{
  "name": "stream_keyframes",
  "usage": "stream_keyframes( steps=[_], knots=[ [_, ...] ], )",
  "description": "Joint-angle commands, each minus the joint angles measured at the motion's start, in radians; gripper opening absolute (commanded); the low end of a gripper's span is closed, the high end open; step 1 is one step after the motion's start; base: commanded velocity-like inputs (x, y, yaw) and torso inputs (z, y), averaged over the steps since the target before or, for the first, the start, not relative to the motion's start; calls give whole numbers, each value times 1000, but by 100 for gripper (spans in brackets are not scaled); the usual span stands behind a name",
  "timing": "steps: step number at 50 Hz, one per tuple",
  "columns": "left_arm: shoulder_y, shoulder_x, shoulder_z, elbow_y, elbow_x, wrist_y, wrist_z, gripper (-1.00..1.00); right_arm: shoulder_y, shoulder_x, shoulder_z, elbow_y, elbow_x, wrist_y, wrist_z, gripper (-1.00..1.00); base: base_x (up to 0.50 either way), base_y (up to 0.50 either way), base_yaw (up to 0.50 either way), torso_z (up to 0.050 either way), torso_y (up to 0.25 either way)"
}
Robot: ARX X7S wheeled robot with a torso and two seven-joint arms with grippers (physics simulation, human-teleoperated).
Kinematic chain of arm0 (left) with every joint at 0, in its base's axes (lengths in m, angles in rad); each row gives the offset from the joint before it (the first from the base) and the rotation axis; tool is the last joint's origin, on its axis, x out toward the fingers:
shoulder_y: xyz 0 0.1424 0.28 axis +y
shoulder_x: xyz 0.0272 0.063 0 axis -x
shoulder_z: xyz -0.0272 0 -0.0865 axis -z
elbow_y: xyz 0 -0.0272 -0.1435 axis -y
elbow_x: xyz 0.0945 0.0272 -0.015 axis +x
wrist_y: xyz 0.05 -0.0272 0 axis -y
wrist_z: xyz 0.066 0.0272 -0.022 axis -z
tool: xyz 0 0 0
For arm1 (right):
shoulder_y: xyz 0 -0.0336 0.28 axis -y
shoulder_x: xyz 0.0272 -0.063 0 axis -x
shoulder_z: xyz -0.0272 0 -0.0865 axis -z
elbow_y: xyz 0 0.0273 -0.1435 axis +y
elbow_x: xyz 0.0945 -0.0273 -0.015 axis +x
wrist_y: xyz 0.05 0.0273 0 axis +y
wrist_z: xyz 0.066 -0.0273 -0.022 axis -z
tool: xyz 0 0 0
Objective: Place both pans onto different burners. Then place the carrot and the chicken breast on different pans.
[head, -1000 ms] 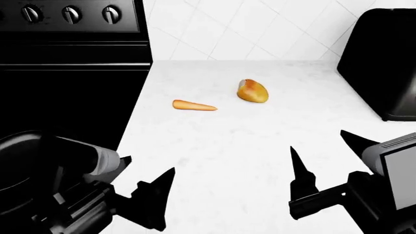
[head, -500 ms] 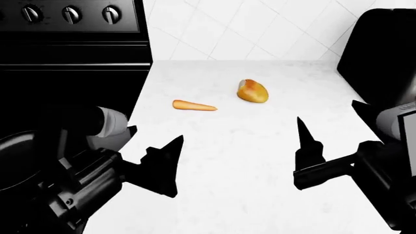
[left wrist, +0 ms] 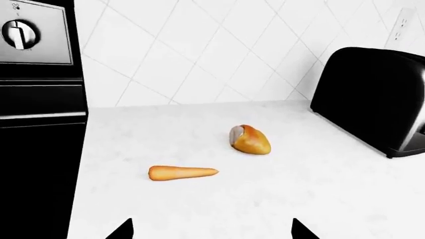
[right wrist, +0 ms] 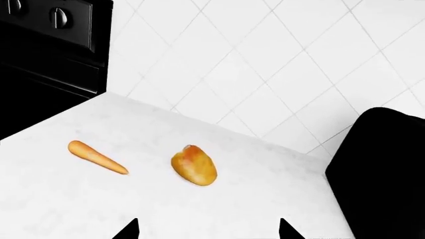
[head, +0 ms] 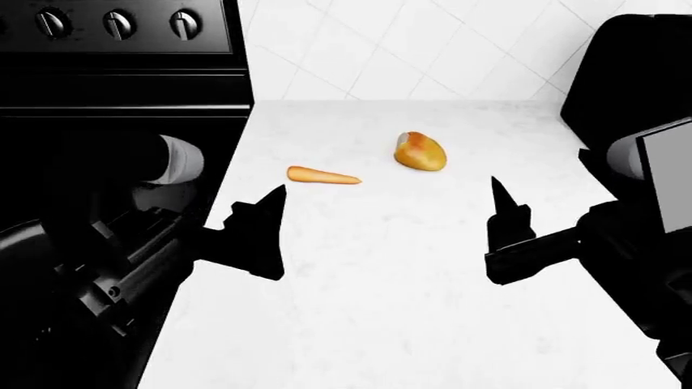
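Note:
The slender orange carrot [head: 322, 175] [left wrist: 182, 172] [right wrist: 97, 157] lies on the white counter. To its right, a short gap away, sits the golden chicken breast [head: 420, 151] [left wrist: 250, 140] [right wrist: 194, 166], its pale end turned toward the wall. My left gripper [head: 246, 207] [left wrist: 211, 230] is open and empty, just short of the carrot near the stove's edge. Short of the chicken breast and to its right, my right gripper [head: 544, 177] [right wrist: 208, 230] hangs open and empty. I cannot make out the pans or the burners in the black stove area.
A black stove [head: 119, 121] with a row of knobs [head: 119, 23] fills the left. A black toaster-like box [head: 633, 97] stands at the counter's right back. A white tiled wall [head: 411, 49] closes the back.
Both arms have moved forward over the counter toward the food. The left gripper has come near the carrot, and the right has advanced toward the chicken breast. The food has not moved.

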State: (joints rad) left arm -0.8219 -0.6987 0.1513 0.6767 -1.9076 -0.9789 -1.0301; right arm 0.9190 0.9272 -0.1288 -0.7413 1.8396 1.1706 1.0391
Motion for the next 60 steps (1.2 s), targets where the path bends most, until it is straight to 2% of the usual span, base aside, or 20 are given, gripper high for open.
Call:
stream_keyframes(
  steps=[1, 5, 42, 60],
  knots=[
    [-2, 3, 6, -14, 27, -4, 14, 100, 62, 0, -46, 39, 38, 0, 41, 100, 0, 0, 0, 0, 0],
    [2, 3, 4, -11, 26, 0, 17, 100, 60, -7, -42, 41, 37, -8, 32, 100, 122, 0, 0, 0, 0],
    [20, -6, 8, 6, -2, 25, 16, 100, 40, -15, -50, 37, 20, -22, -6, 100, 473, 43, 0, 0, 1],
    [37, -8, 15, -10, 12, 25, 36, 100, 202, -92, -176, 239, -198, 153, -343, 100, 0, 0, 0, 0, 0]
  ],
)
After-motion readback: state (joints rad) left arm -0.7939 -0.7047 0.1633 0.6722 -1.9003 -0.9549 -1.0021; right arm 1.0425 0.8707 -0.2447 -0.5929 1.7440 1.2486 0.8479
